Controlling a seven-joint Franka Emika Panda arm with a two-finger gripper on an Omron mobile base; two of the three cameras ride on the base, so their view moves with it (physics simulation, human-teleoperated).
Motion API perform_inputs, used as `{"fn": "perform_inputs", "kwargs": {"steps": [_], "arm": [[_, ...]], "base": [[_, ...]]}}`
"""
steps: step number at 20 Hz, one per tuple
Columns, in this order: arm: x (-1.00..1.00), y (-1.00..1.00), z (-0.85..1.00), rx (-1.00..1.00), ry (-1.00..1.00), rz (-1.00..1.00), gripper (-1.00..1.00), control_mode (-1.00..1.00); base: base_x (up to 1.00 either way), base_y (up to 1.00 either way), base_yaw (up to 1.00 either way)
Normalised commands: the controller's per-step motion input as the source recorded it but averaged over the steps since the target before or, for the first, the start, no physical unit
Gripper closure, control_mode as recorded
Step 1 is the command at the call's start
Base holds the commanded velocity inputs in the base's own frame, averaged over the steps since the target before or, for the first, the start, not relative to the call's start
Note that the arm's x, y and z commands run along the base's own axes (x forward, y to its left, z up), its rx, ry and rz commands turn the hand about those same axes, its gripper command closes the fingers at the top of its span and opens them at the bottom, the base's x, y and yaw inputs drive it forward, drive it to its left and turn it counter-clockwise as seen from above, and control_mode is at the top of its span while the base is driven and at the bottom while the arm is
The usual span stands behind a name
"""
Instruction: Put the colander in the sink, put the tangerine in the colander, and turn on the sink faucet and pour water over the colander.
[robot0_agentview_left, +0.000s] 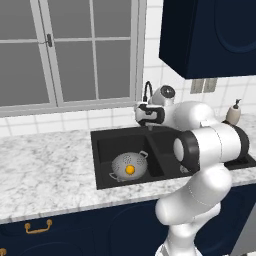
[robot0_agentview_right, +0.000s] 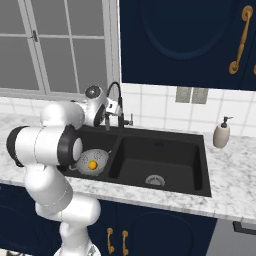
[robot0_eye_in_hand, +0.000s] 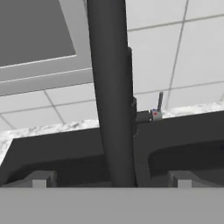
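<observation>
The silver colander (robot0_agentview_left: 122, 162) (robot0_agentview_right: 100, 157) rests in the left basin of the black sink (robot0_agentview_left: 100, 136) (robot0_agentview_right: 200, 145). The orange tangerine (robot0_agentview_left: 130, 170) (robot0_agentview_right: 92, 164) lies inside it. Behind the divider rises the black faucet (robot0_agentview_left: 148, 89) (robot0_agentview_right: 118, 90) (robot0_eye_in_hand: 111, 87). My gripper (robot0_agentview_left: 143, 116) (robot0_agentview_right: 115, 109) (robot0_eye_in_hand: 111, 179) is open at the faucet, level with its middle. In the hand view the dark stem runs up between my fingertips (robot0_eye_in_hand: 41, 179), close to the camera. The faucet's small side lever (robot0_eye_in_hand: 156, 109) (robot0_agentview_right: 131, 120) sticks out to the right of the stem.
A beige soap dispenser (robot0_agentview_left: 233, 112) (robot0_agentview_right: 221, 134) stands on the marble counter right of the sink. The window (robot0_agentview_left: 70, 50) and tiled wall sit just behind the faucet. Dark wall cabinets (robot0_agentview_right: 185, 40) hang above. The right basin has a silver drain (robot0_agentview_right: 155, 180).
</observation>
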Motion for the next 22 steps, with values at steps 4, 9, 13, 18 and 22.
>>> {"fn": "perform_inputs", "kwargs": {"steps": [4,9,13,18,22], "arm": [[0.56,0.74,0.0,0.03,0.05,0.0,-1.0,-1.0],[0.57,0.69,0.0,0.02,0.05,0.0,-1.0,-1.0],[0.44,0.48,0.0,0.0,0.03,0.0,-1.0,-1.0],[0.0,0.15,0.16,0.0,0.01,0.0,-1.0,-1.0],[-0.14,0.25,0.35,0.0,0.0,0.0,-1.0,-1.0]], "base": [[0.0,0.0,0.0],[0.0,0.0,0.0],[0.0,0.0,0.0],[0.0,0.0,0.0],[0.0,0.0,0.0]]}}
